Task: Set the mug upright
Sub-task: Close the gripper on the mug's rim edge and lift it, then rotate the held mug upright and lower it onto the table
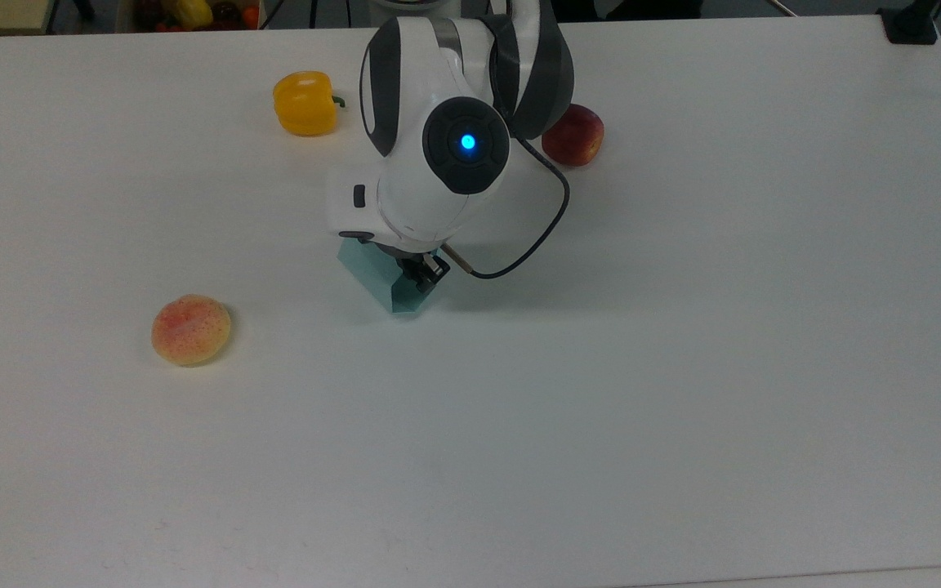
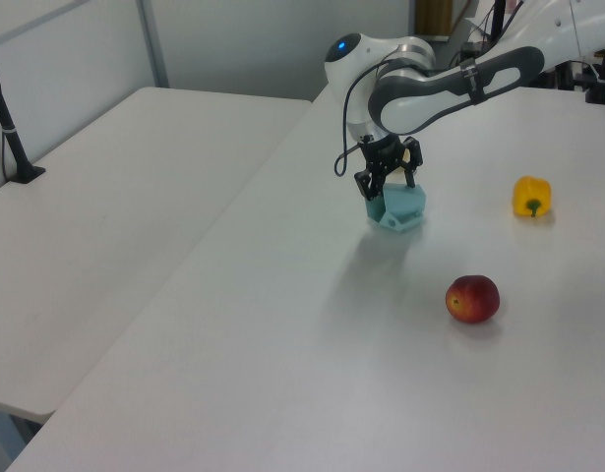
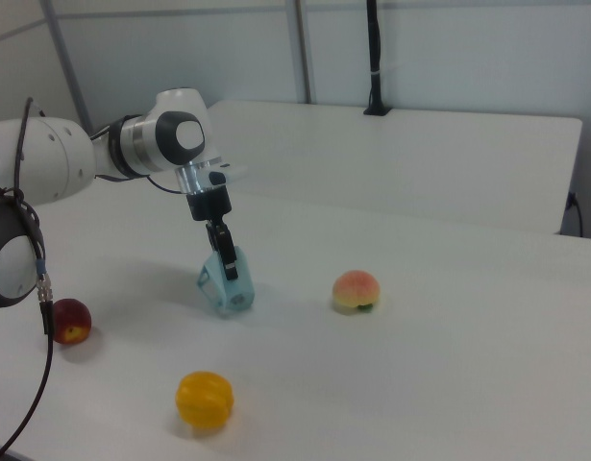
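The pale teal faceted mug (image 1: 381, 280) sits tilted near the middle of the white table (image 1: 683, 367), partly under the arm's wrist in the top view. In the left view the mug (image 2: 401, 207) leans with one lower edge on the table. The right view shows the mug (image 3: 228, 289) with its angular handle on the right view's left. My gripper (image 1: 425, 276) reaches down from above and is closing on the mug's wall, as seen at the gripper (image 2: 389, 183) and the gripper (image 3: 227, 265).
A yellow bell pepper (image 1: 305, 102) and a red apple (image 1: 573, 135) lie on either side of the arm. A peach (image 1: 191, 329) lies at the top view's left. A black cable (image 1: 548, 229) loops off the wrist. A second table (image 2: 105, 197) adjoins.
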